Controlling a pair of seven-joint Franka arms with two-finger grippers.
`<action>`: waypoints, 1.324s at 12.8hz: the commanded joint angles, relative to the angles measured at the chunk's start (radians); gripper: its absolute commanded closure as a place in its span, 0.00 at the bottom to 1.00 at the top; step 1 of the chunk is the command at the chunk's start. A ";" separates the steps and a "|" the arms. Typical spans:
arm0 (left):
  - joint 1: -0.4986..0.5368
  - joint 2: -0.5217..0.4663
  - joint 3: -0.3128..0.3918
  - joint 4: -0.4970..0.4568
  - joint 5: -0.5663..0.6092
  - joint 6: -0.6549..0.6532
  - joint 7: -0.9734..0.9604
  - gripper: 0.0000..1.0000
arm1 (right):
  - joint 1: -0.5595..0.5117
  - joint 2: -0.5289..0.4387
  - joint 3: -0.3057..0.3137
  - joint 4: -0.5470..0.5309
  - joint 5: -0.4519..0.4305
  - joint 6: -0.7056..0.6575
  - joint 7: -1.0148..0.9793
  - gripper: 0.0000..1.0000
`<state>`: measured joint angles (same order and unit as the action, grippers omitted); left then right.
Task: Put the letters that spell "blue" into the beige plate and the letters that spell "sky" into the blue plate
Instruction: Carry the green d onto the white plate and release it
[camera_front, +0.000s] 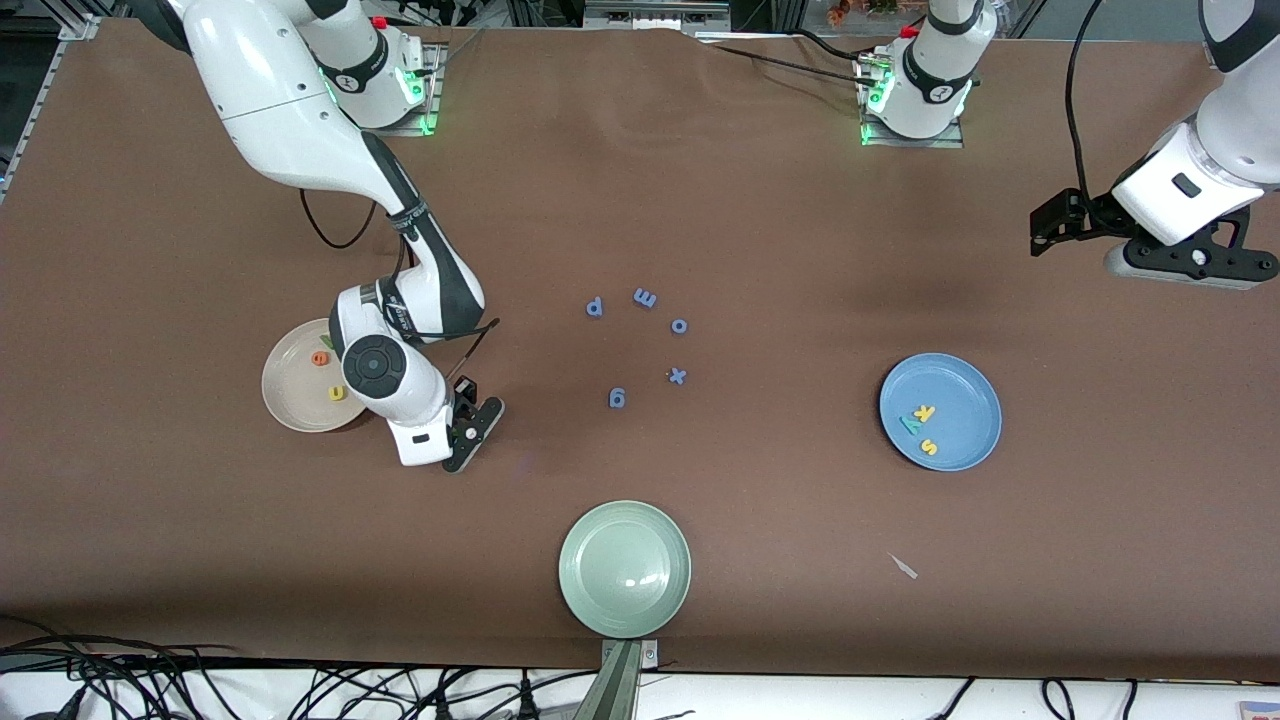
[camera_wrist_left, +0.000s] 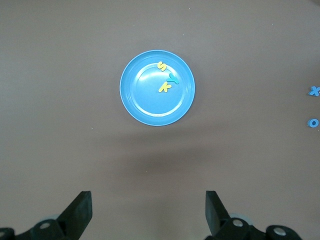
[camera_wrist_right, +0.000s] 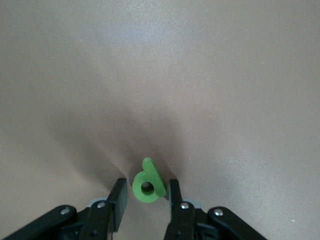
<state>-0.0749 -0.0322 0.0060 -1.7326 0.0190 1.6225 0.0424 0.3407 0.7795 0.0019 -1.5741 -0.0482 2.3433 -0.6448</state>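
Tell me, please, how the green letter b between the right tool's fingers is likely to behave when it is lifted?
The green letter b looks thick and chunky like foam, so probably light and slightly squashy. Lying flat between the right tool fingers, it may tip or twist if pinched off-centre. Its matte surface suggests it should not slip.

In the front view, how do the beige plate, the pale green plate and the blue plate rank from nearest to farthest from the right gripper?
Measured from the right gripper, low at the table:
1. beige plate, just beside it, at the right arm's end of the table.
2. pale green plate, mid-table, nearest the front camera.
3. blue plate, toward the left arm's end.
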 joint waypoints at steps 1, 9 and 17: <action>0.007 -0.009 -0.003 -0.007 -0.025 -0.006 0.011 0.00 | 0.000 -0.025 0.003 -0.038 -0.012 0.014 -0.007 0.70; 0.001 -0.011 -0.009 -0.005 -0.027 -0.006 0.008 0.00 | -0.035 -0.055 0.000 -0.001 0.057 -0.084 -0.002 0.90; 0.001 -0.011 -0.009 -0.005 -0.027 -0.006 0.010 0.00 | -0.143 -0.149 -0.020 -0.003 0.080 -0.407 -0.010 0.90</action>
<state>-0.0768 -0.0322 -0.0018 -1.7326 0.0190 1.6225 0.0425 0.2297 0.6716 -0.0188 -1.5640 0.0140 2.0207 -0.6413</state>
